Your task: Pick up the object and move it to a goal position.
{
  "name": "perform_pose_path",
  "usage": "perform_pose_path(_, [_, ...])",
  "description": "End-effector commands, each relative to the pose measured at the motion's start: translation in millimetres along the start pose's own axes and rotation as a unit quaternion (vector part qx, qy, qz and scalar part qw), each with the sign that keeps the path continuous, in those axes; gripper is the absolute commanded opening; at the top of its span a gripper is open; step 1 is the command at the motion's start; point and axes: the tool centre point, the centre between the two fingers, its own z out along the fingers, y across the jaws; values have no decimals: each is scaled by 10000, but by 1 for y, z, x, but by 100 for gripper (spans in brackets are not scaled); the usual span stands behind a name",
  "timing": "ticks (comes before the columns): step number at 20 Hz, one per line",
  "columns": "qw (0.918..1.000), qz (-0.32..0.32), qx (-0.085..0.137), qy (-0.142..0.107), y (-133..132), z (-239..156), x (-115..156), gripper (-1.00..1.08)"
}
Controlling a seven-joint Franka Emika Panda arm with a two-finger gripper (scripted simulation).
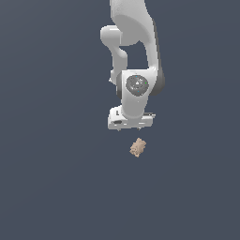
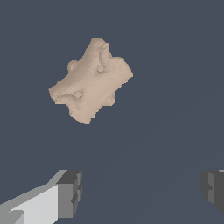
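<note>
Object (image 1: 138, 147) lies on the plain dark floor (image 1: 47, 187), just below the white arm (image 1: 136, 47) in the exterior view, free of the fingers and not between them. That arm reaches straight down with its wrist pointing at the floor, and the gripper (image 2: 142, 192) hangs over the chunk with its two grey fingertips (image 2: 70, 192) spread wide, gripping nothing. Seen from the wrist, it is a tan-beige lump, irregular, with small knobs across its bumpy surface.
</note>
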Motion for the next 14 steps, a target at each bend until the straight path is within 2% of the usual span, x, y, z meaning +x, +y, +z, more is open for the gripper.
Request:
perform_pose_path(1, [9999,133,4,20,-2,0,3,100])
perform_pose_path(8, [9971,749,28,120,-8,1,15,100])
perform_pose_path(14, [9884,1497,70,239,-15,2,29,100])
